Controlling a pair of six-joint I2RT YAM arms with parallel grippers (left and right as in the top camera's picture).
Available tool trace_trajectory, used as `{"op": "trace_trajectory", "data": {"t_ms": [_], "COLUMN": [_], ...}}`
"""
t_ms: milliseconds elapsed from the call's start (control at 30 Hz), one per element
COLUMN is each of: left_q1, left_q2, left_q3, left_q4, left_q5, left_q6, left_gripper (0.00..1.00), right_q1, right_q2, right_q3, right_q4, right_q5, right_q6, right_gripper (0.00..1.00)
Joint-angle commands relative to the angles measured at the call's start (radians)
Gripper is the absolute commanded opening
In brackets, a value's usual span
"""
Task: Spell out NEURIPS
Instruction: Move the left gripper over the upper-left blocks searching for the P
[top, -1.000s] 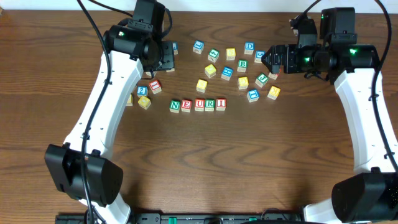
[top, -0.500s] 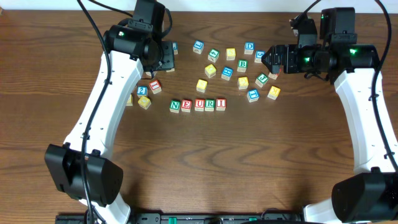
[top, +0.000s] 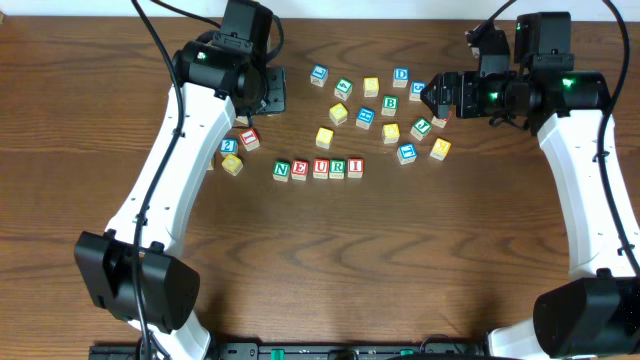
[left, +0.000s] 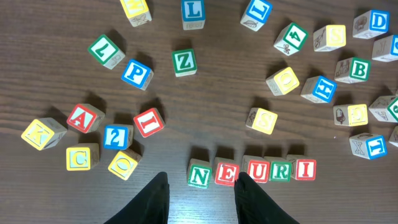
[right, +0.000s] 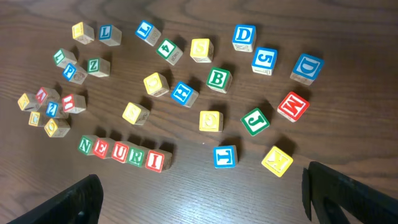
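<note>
Five pale cubes stand in a row reading N, E, U, R, I at the table's middle. A blue P cube lies left of the scatter, and a yellow-faced S cube sits just beyond the row. My left gripper hovers high at the back left. Its fingers stand a little apart and hold nothing. My right gripper hangs over the right cluster with its fingers spread wide and nothing between them.
Loose cubes lie around: A, Z, L and K on the left; D, B, M and J on the right. Bare wood stretches in front of the row.
My left arm has shifted slightly to the right. The cubes and the right arm have not moved.
</note>
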Motion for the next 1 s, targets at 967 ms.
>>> {"op": "trace_trajectory", "data": {"t_ms": [967], "left_q1": [-0.055], "left_q2": [0.058], "left_q3": [0.008], "left_q4": [0.133], "left_q5": [0.006], "left_q6": [0.020], "left_gripper": [0.34], "right_q1": [-0.007], "right_q2": [0.000], "right_q3": [0.016], "right_q4": [-0.002], "right_q5": [0.001], "right_q6": [-0.011], "right_gripper": [0.99]}}
